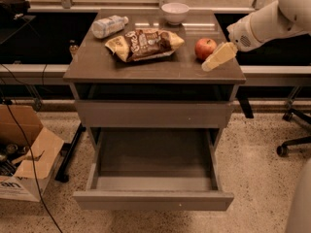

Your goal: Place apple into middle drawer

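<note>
The red apple (205,48) sits on the right side of the grey cabinet top (146,69), right of the brown snack bag. My gripper (212,63) reaches in from the right on a white arm and hangs just right of and slightly in front of the apple, close to it but apart, holding nothing. The middle drawer (153,199) is pulled out below the cabinet top, its flat grey tray bare. A second plain grey drawer front (153,113) above it is closed.
On the cabinet top lie a brown snack bag (145,43), a plastic bottle (109,26) on its side at the back left and a white bowl (174,12) at the back. A cardboard box (24,159) and cables are on the floor at left, and an office chair base (294,142) at right.
</note>
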`<state>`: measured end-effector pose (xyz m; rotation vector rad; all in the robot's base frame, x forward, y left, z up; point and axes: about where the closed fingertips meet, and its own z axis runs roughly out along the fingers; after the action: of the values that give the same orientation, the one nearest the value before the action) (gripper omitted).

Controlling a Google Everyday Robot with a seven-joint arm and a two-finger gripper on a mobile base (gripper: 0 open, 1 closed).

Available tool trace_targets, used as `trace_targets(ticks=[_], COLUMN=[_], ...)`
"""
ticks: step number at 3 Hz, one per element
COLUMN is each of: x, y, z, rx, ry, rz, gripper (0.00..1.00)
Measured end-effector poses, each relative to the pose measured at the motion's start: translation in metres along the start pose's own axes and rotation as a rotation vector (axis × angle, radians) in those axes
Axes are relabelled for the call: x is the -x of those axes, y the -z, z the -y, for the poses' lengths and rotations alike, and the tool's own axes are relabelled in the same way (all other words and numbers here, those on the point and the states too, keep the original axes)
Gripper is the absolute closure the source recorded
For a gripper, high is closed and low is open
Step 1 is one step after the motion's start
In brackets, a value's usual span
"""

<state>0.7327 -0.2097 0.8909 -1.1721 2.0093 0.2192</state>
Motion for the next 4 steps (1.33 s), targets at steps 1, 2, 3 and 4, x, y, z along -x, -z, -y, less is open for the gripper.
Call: trace_targets(ticks=[1, 2, 3, 4], x=[0.000, -0.004, -0.005, -0.002], y=[-0.019, -0.036, -0.054, -0.070], z=[0.016, 0.028, 0.033, 0.029], rx=[0.001, 0.013, 0.039, 0.074], ry=[-0.026, -0.047, -0.070, -0.075], rz=[0.033, 0.055, 0.080, 0.091], gripper=[0.00, 0.00, 0.00, 0.14])
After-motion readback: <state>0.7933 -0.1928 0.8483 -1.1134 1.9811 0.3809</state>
